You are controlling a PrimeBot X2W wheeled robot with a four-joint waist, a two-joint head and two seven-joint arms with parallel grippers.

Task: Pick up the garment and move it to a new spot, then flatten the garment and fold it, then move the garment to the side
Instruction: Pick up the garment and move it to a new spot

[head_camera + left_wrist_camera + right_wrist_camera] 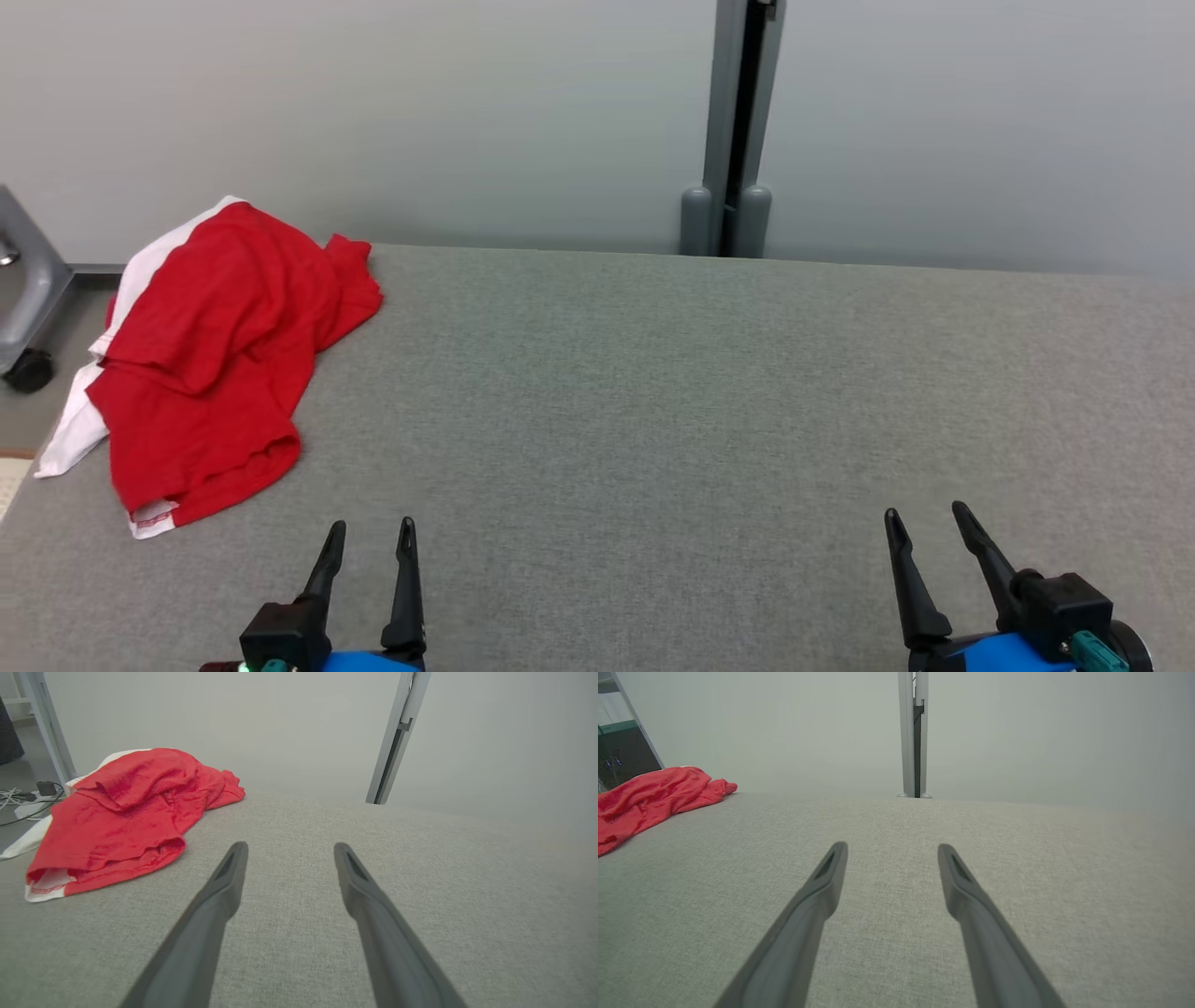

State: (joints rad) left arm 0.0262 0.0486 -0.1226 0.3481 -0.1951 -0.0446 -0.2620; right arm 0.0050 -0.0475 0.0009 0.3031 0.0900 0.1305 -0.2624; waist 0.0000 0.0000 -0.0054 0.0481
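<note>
**Placing the red garment [215, 355]: ahead and to the left of the left jaws**

Starting nearest: finding the left gripper [372, 525] at the near edge, fingers pointing away, jaws standing wide and holding nothing. Finding the right gripper [925, 510] likewise spread and empty, well over to the right. Noting bare grey table [653, 420] fabric in front of both.

Moving outward: locating the red garment crumpled along the table's left edge, towards the far left corner, lying partly over a white cloth [75, 429] spilling off that edge. Not telling whether the white is part of it or a separate piece. Reading its long axis as running near-to-far and leaning rightward with distance, with the stitched hem as the nearest end.

Judging the left arm much the nearer, with the hem just left of and beyond its fingertips. Judging the right arm well apart, needing to cross most of the table.

Closing at the back: recording a plain wall [467, 112] and a grey upright post [738, 131].
</note>
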